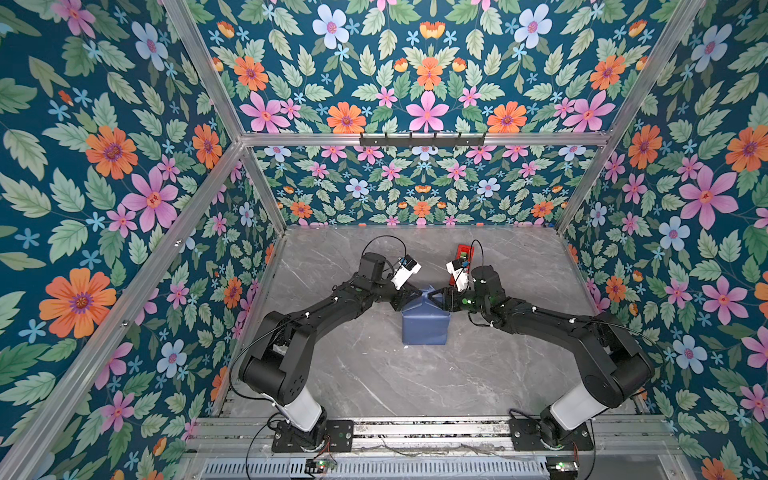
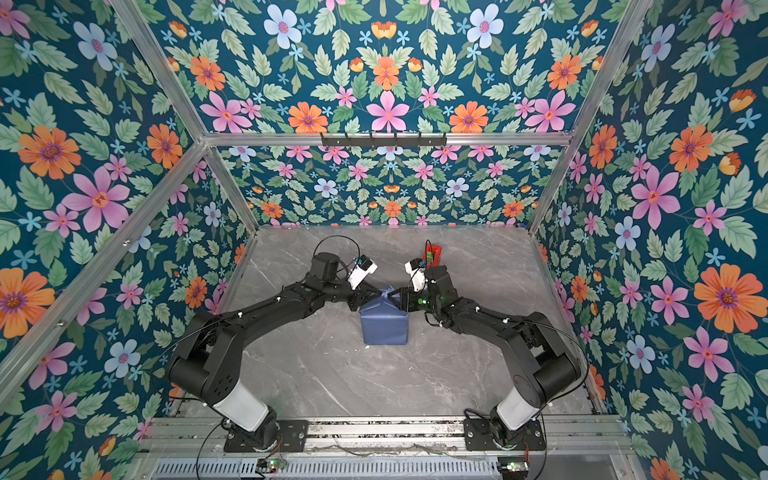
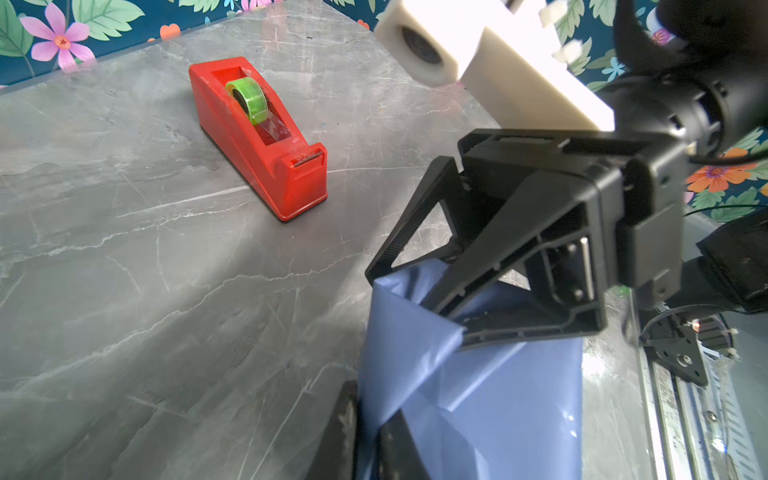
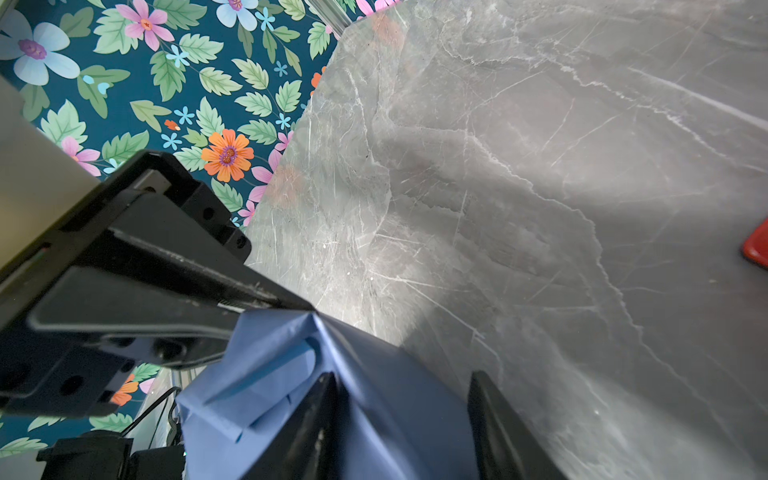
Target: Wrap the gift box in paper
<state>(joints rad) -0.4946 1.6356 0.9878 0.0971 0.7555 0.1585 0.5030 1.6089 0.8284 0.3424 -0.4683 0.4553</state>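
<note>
Pinch on the left side: my left gripper (image 4: 301, 306) has its jaws pressed together on the peak of the paper (image 1: 424, 328), as the right wrist view shows. This peak stands up at the far end of the parcel. The parcel sits near the middle of the table (image 1: 374, 374), somewhat closer to the far edge than to the near one. The box I cannot see at all; I judge it is inside, fully covered.

On the other side of the same peak, my right gripper (image 3: 405, 296) reaches in from the right with jaws spread. It has one finger on each side of a fold, and I see no squeeze there. So the peak lies exactly between the two tools, touching both, and the arms face each other across it.

Behind the right gripper, toward the far edge, stands the dispenser (image 3: 257, 137), well apart from the parcel. Its long axis and cutter end are turned roughly toward the paper. I judge the right arm is the nearer one for tape, while the left one holds the fold.
</note>
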